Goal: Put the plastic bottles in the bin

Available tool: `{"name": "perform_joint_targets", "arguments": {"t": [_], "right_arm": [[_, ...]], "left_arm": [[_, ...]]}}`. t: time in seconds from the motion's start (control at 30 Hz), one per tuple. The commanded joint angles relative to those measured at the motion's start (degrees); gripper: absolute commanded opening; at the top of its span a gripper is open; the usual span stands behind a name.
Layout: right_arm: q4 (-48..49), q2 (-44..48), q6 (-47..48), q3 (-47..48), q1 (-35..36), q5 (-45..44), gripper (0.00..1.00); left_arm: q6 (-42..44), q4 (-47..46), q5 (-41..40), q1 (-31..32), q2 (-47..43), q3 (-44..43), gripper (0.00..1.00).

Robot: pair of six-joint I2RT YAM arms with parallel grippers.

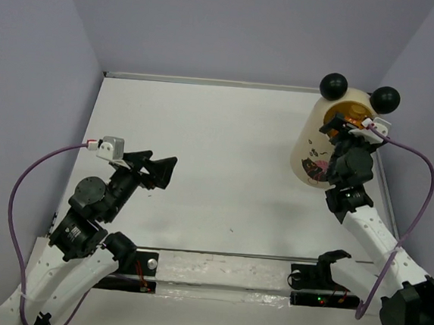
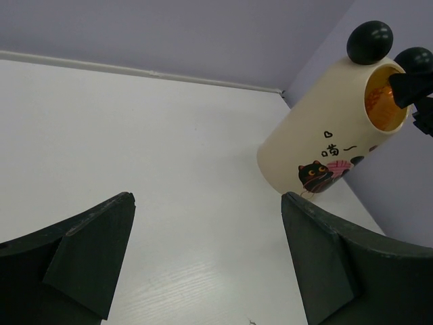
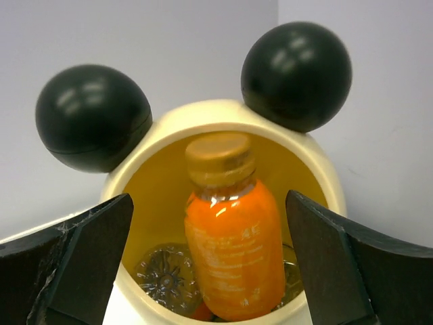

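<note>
The cream-yellow bin stands at the far right of the table, with black ball ears on its rim. My right gripper hangs open over its mouth. In the right wrist view an orange bottle with a brown cap stands inside the bin, between the spread fingers of my right gripper without touching them. A clear bottle's base shows beside it. My left gripper is open and empty above the table's left side; in its own view the bin is at the upper right.
Grey walls enclose the white table on three sides. The bin stands close to the right wall. A metal rail runs along the near edge between the arm bases. No bottles lie on the table.
</note>
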State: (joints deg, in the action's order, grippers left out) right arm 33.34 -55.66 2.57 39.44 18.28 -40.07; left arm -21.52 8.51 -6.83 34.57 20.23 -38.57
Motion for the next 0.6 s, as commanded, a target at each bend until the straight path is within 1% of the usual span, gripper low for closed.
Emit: {"name": "perform_joint_targets", "arguments": {"t": [0.0, 0.03, 0.1, 0.13, 0.23, 0.27, 0.3, 0.33, 0.37, 0.4, 0.43, 0.47, 0.53, 0.57], "right_arm": [[-5.5, 5.4, -4.8, 5.5, -0.4, 0.8, 1.0], [-9.3, 5.9, -5.9, 6.3, -0.4, 1.2, 1.0], [-12.5, 7.0, -7.1, 8.0, -0.4, 2.0, 1.0], [-16.2, 7.9, -8.3, 9.8, -0.4, 2.5, 1.0], [-20.9, 9.4, -9.5, 13.9, -0.4, 5.2, 1.0], [-23.9, 10.2, -9.9, 15.0, -0.4, 5.6, 1.0], [-25.5, 10.4, -10.2, 16.0, -0.4, 6.0, 0.99], [-27.1, 10.7, -10.9, 17.8, -0.4, 6.8, 0.94], [-30.5, 10.8, -11.6, 18.6, -0.4, 7.4, 0.85], [-32.4, 11.4, -13.2, 19.3, -0.4, 10.1, 0.61], [-33.3, 11.8, -14.0, 19.7, -0.4, 11.8, 0.48], [-37.2, 12.7, -15.0, 20.2, -0.4, 13.8, 0.27], [-41.9, 13.3, -18.0, 21.2, -0.4, 20.4, 0.14], [-43.3, 13.5, -18.7, 22.9, -0.4, 23.6, 0.11]], "left_arm": [[0.9, -3.3, 0.8, -0.4, 0.9, -0.5, 0.99], [0.9, -3.3, 0.8, -0.5, 1.0, -0.5, 0.99], [0.7, -3.4, 0.5, -0.5, 1.1, -0.6, 0.99], [0.7, -3.4, 0.3, -0.5, 1.1, -0.5, 0.99], [0.4, -3.4, -0.3, -0.5, 1.3, -0.5, 0.99], [0.3, -3.4, -0.5, -0.6, 1.3, -0.6, 0.99], [0.3, -3.3, -0.6, -0.5, 1.5, -0.6, 0.99], [0.2, -3.3, -0.8, -0.5, 1.5, -0.8, 0.99], [0.1, -3.3, -1.0, -0.5, 1.6, -0.8, 0.99], [0.0, -3.5, -1.2, -0.5, 1.8, -1.2, 0.99], [-0.1, -3.4, -1.2, -0.5, 1.9, -1.4, 0.99], [-0.2, -3.4, -1.3, -0.5, 2.1, -2.2, 0.99], [0.2, -3.4, -1.8, -0.5, 2.4, -3.4, 0.99], [0.5, -3.2, -2.0, -0.5, 2.6, -4.2, 0.99]]}}
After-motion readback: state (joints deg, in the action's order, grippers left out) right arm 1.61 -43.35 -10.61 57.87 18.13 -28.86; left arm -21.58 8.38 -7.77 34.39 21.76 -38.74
